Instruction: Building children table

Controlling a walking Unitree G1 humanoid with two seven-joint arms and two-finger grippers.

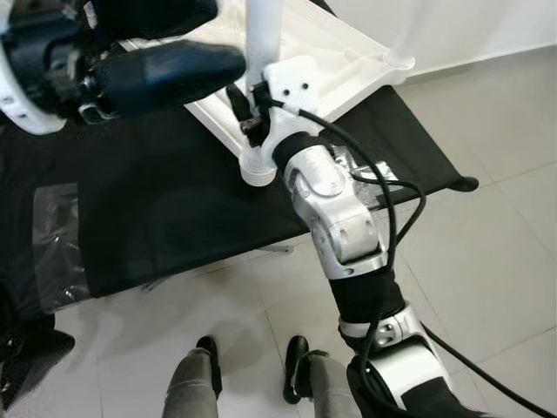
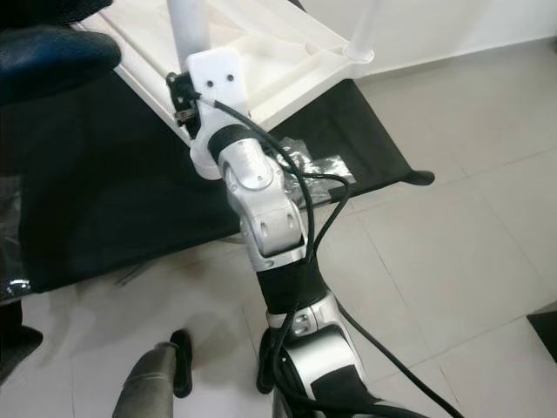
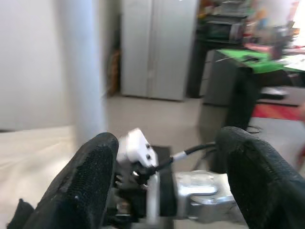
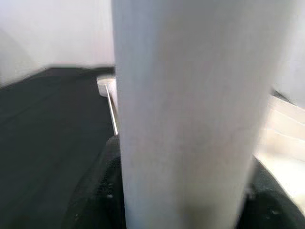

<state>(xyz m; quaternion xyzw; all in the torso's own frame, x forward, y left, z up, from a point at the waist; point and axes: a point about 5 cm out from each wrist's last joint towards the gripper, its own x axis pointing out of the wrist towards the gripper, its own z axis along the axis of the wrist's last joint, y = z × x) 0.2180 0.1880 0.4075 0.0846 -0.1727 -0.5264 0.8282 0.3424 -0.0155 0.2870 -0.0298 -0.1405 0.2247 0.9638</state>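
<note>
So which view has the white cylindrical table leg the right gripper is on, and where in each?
Left eye view: white cylindrical table leg top centre, above the right gripper.
Right eye view: top, left of centre.
Left wrist view: blurred pale column, left.
Right wrist view: centre, close up.
Shared landmark: white upturned tabletop on black cloth.

I see the table top as white moulded plastic, smooth with a faint sheen, and the upright table leg as the same smooth white plastic, matt up close. Under them my view shows a black cloth, matt and woven, with a clear crinkled plastic bag lying glossy on it. The right arm is brushed silver metal, its wrist housing white plastic. The left gripper has black fingers with a rough, pebbled rubbery surface. The floor is pale tile, slightly glossy
</note>
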